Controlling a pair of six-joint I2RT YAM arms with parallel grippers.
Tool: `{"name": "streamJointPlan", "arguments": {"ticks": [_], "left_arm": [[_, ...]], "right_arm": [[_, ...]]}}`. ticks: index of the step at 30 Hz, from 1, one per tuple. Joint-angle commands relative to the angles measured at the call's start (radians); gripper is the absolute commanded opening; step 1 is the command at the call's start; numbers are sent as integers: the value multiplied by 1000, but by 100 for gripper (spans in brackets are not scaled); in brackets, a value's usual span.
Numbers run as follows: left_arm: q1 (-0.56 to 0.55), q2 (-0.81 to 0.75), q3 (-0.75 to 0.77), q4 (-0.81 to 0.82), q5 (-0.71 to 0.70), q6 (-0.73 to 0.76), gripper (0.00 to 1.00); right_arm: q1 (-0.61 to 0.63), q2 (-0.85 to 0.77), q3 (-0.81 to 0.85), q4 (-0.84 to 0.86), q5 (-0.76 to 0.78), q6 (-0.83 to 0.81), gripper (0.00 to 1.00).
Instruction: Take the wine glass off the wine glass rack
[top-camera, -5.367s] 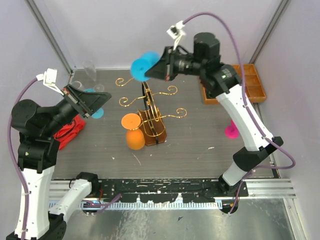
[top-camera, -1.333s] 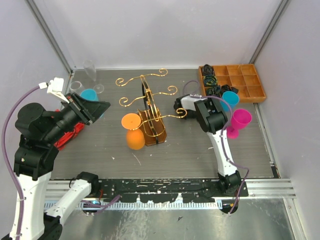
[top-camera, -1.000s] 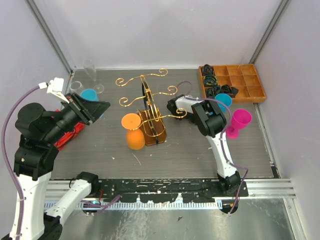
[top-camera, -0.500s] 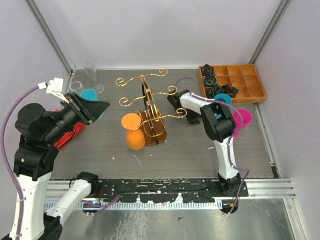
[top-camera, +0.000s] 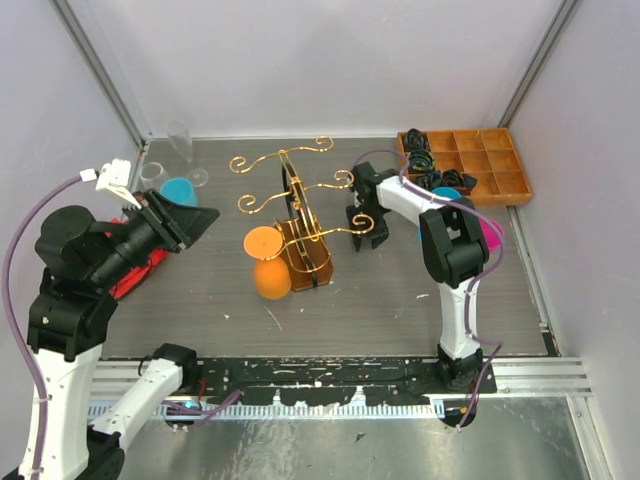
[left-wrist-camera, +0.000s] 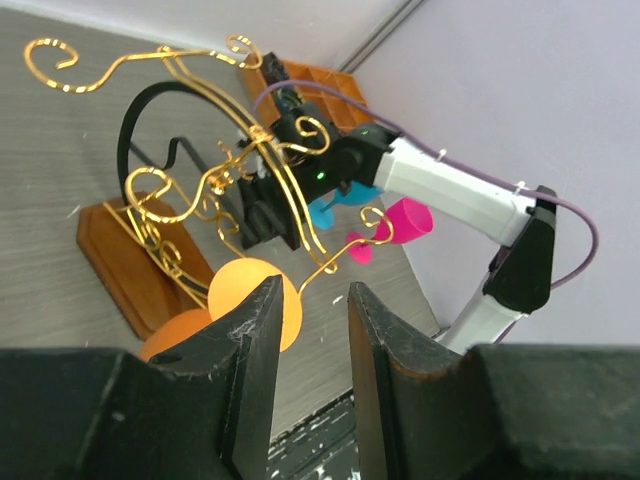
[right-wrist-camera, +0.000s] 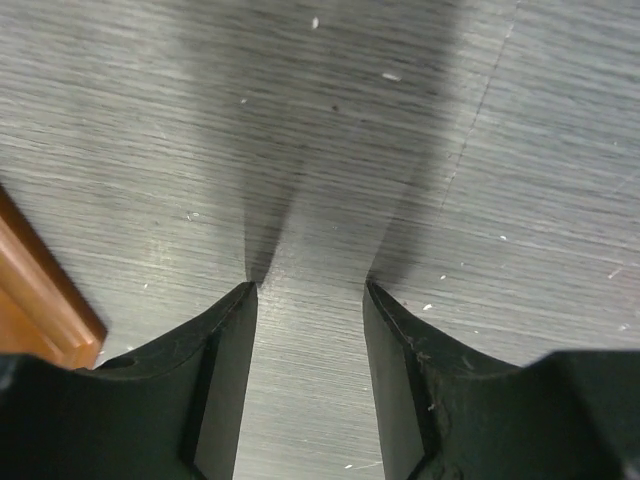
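The gold wire wine glass rack (top-camera: 296, 205) stands mid-table on its brown wooden base (top-camera: 305, 258). An orange wine glass (top-camera: 266, 262) hangs upside down from its near-left arm. My left gripper (top-camera: 203, 217) is open and empty, held up left of the rack. In the left wrist view the rack (left-wrist-camera: 250, 150) and the orange glass (left-wrist-camera: 252, 292) lie beyond my open gripper (left-wrist-camera: 315, 300). My right gripper (top-camera: 362, 232) points down at the table just right of the rack, open and empty (right-wrist-camera: 308, 285). The base's corner (right-wrist-camera: 40, 305) shows at the left.
A blue glass (top-camera: 450, 194) and a pink glass (top-camera: 491, 234) stand behind my right arm. A compartmented wooden tray (top-camera: 470, 165) sits back right. Another blue glass (top-camera: 178, 190), clear glasses (top-camera: 180, 140) and a red object (top-camera: 140, 272) sit at the left.
My right arm has come down from holding a blue glass high. That glass now stands by the pink one, and the empty gripper has swung left to the rack. The left arm has barely moved.
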Motion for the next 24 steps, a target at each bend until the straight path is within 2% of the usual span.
{"name": "streamJointPlan", "arguments": {"ticks": [1,5,13,18,24], "left_arm": [[-3,28,-20,-101,-36,15,38],[-3,84,-37,-193,-20,4,40],[-3,115,-109,-224,25,6,58],[-4,135,-166,-204,72,-6,57],[-4,108,-248,-51,129,-95,54]], "right_arm": [[-61,-67,-15,48,-213,22,53],[-82,-104,-38,49,-235,30,53],[-97,-147,-56,51,-230,40,53],[-102,-161,-57,51,-232,46,53],[-124,-176,-85,51,-235,48,53]]}}
